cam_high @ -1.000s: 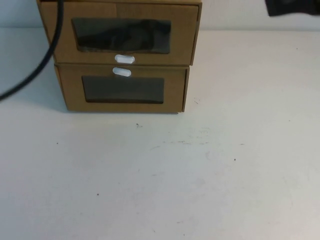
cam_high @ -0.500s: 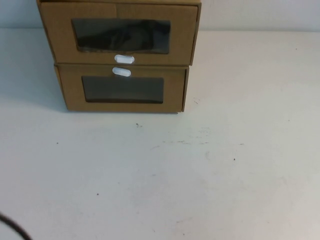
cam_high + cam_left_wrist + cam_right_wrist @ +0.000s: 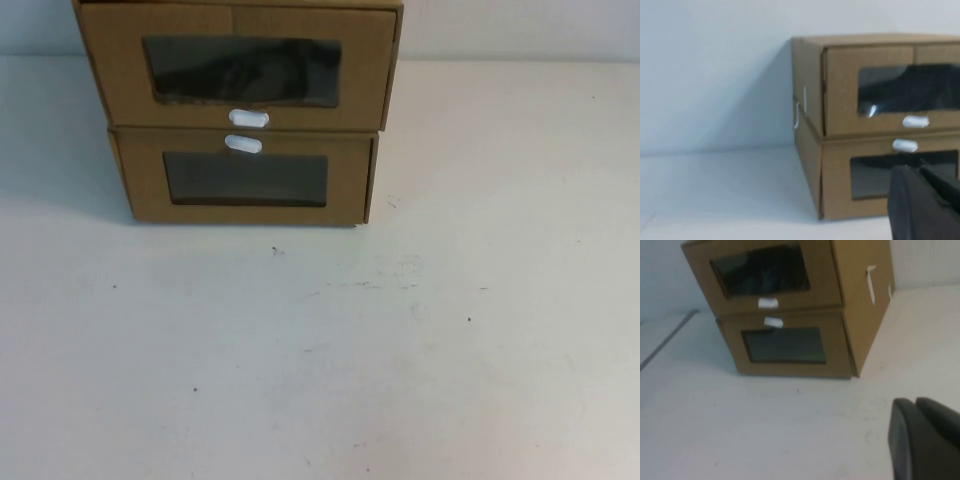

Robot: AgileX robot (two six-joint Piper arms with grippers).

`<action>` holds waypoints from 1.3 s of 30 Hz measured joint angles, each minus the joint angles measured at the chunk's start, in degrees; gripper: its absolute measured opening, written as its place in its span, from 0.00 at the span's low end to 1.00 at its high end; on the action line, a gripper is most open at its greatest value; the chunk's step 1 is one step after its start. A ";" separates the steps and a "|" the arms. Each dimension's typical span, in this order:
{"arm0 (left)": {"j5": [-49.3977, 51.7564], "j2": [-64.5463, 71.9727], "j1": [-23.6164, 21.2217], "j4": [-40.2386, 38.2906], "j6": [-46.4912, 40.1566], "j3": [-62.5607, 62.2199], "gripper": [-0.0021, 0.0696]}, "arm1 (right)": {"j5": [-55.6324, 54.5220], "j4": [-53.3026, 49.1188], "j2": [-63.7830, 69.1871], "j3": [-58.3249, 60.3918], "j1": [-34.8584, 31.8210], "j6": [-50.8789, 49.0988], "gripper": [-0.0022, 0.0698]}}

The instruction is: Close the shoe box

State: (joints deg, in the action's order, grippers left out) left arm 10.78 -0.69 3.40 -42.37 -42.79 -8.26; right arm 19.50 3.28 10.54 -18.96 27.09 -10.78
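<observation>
Cardboard makes up both boxes here, one stacked squarely on the other on a white table [image 3: 420,350]. The shoe box [image 3: 370,70] is the upper one, with a dark window [image 3: 240,70] in its front and a small white pull tab [image 3: 248,118] just below that window. The lower box [image 3: 350,180] carries its own white tab [image 3: 243,144] above its window, so the two tabs sit close together, nearly touching across the seam. Seen from the left wrist, the drawer front of the shoe box lies about flush with the outer edge of its shell, with only a thin seam around it. The left gripper [image 3: 925,205] appears as a dark shape close to the camera, low and ahead of the stack's front, near the lower box and touching neither box. The right gripper [image 3: 925,440] is also a dark shape close to its camera; the boxes stand ahead of it and well apart, with bare table between. Neither gripper holds anything that can be seen, and whether either is clenched or released cannot be told. Neither appears in the high view.
</observation>
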 joint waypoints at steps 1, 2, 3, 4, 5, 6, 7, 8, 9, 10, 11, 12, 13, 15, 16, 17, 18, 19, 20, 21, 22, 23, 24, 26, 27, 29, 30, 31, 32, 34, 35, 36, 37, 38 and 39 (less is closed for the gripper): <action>-0.69 0.00 0.00 -0.10 0.00 1.32 0.02 | -3.53 0.12 0.00 1.91 0.00 0.00 0.01; -1.38 0.00 0.00 -0.11 0.00 2.36 0.02 | -6.95 0.21 0.00 3.44 0.00 0.00 0.01; -2.34 0.00 0.00 -0.18 0.00 3.63 0.02 | -10.25 0.21 0.00 5.27 0.00 0.00 0.01; -3.28 0.23 0.00 -0.34 0.00 4.88 0.02 | -13.69 0.21 0.11 6.98 0.00 0.00 0.01; -3.93 0.37 0.00 -0.63 0.14 5.88 0.02 | -16.23 0.21 0.25 8.24 0.00 0.00 0.01; -4.59 0.49 0.00 -1.26 0.23 7.17 0.02 | -19.01 0.24 0.50 9.68 0.00 0.00 0.01; -5.11 0.49 0.00 -1.69 0.21 8.38 0.02 | -21.37 0.34 0.76 10.95 0.00 0.00 0.01; -5.48 0.69 0.00 -1.92 0.21 9.21 0.02 | -22.81 0.34 0.90 12.06 0.00 0.00 0.01; -5.48 0.80 0.00 -1.92 0.21 9.48 0.02 | -24.06 0.34 1.15 12.94 0.00 0.00 0.01; -5.48 0.84 0.00 -2.05 0.21 9.73 0.02 | -24.77 0.34 1.18 13.69 0.00 0.00 0.01; -5.13 0.89 0.00 -2.32 0.21 9.71 0.02 | -25.05 0.37 1.18 14.17 0.00 0.00 0.01; -4.88 0.98 0.00 -2.43 0.21 9.75 0.02 | -25.32 0.37 1.18 14.63 0.00 0.00 0.01; -4.62 0.98 0.00 -2.68 0.21 9.75 0.02 | -25.42 0.37 1.18 14.86 0.00 0.00 0.01; -4.18 0.98 0.00 -2.80 0.21 9.75 0.02 | -25.42 0.47 1.18 15.28 0.00 0.00 0.01; -3.79 0.98 0.00 -2.80 0.21 9.75 0.02 | -25.03 0.47 1.18 15.39 0.00 0.00 0.01; -3.68 0.98 0.00 -2.80 0.21 9.75 0.02 | -24.60 0.47 1.18 15.37 0.00 0.00 0.01; -3.42 0.98 0.00 -2.80 0.21 9.75 0.02 | -24.02 0.47 1.18 15.37 0.00 0.00 0.01; -3.31 0.98 0.00 -2.80 0.21 9.75 0.02 | -23.61 0.47 1.18 15.42 0.00 0.00 0.01; -3.30 0.98 0.00 -2.80 0.21 9.75 0.02 | -23.27 0.47 1.18 15.52 0.00 0.00 0.01; -3.20 0.98 0.00 -2.80 0.21 9.75 0.02 | -22.75 0.47 1.18 15.77 0.00 0.00 0.01; -3.20 0.98 0.00 -2.80 0.21 9.75 0.02 | -22.23 0.47 1.18 15.88 0.00 0.00 0.01; -3.20 0.98 0.00 -2.80 0.21 9.75 0.02 | -21.90 0.47 1.18 15.92 0.00 0.00 0.01; -3.20 0.98 0.00 -2.80 0.21 9.75 0.02 | -21.48 0.47 1.18 15.92 0.00 0.00 0.01; -3.20 0.98 0.00 -2.80 0.21 9.75 0.02 | -21.35 0.47 1.18 15.92 0.00 0.00 0.01; -3.20 0.98 0.00 -2.80 0.21 9.75 0.02 | -21.24 0.47 1.18 15.92 0.00 0.00 0.01; -3.20 0.98 0.00 -2.80 0.21 9.75 0.02 | -21.13 0.47 1.18 15.92 0.00 0.00 0.01; -3.20 0.98 0.00 -2.80 0.21 9.75 0.02 | -21.13 0.47 1.18 15.92 -0.11 0.34 0.01; -3.20 1.01 0.00 -2.89 0.21 9.75 0.02 | -20.81 0.47 1.18 15.92 -0.27 1.92 0.01; -3.20 1.01 0.00 -2.89 0.21 9.75 0.02 | -19.50 0.47 0.88 15.92 -0.55 4.12 0.01; -3.20 1.10 0.00 -2.89 0.21 9.75 0.02 | -17.39 0.47 -0.58 16.01 -2.41 7.33 0.01; -3.20 1.10 0.00 -2.89 0.21 9.75 0.02 | -17.06 0.49 -1.25 16.26 -3.85 8.04 0.01; -3.20 1.10 0.00 -2.89 0.21 9.75 0.02 | -16.83 0.59 -2.15 16.67 -6.14 8.57 0.01; -3.09 1.10 0.00 -2.89 0.21 9.75 0.02 | -16.57 0.59 -3.04 17.34 -8.79 9.00 0.01; -3.09 1.10 0.00 -2.89 0.21 9.75 0.02 | -16.28 0.59 -3.99 18.06 -11.54 9.25 0.01; -3.09 1.10 0.00 -2.89 0.21 9.75 0.02 | -15.78 0.59 -5.03 18.86 -14.27 9.37 0.01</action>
State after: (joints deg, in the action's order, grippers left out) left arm 7.69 0.41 3.40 -45.27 -42.58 1.49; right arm 3.72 3.86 5.52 -0.10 12.81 -1.41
